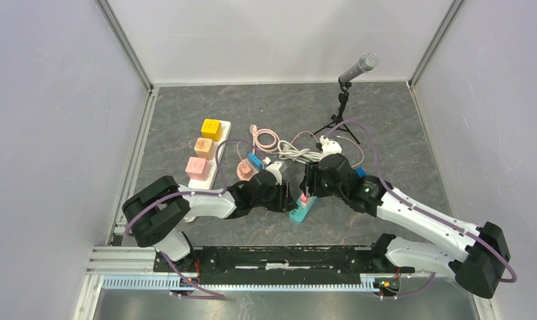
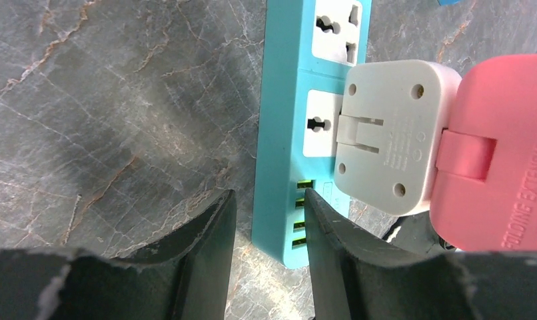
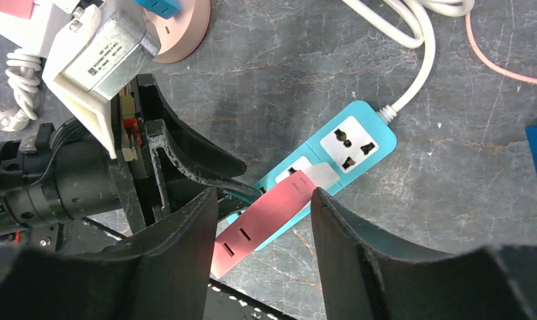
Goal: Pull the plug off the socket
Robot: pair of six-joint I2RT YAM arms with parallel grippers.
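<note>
The pink plug (image 3: pixel 262 223) is seated in the teal power strip (image 3: pixel 349 143) on the table (image 3: pixel 452 200). My right gripper (image 3: pixel 264 200) straddles the plug, fingers wide; I cannot tell whether the pads touch it. My left gripper (image 2: pixel 269 200), narrowly parted and empty, overlaps the strip's end, to anchor it against the pull.

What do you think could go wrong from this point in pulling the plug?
1. The left fingers meet only the teal power strip's end by its USB ports, so the strip may lift or pivot with the pink plug.
2. The right fingers flank the plug right beside the left ones; a pull might knock them together.
3. The strip's white cord runs into a cable tangle, which dragging could tug.
</note>
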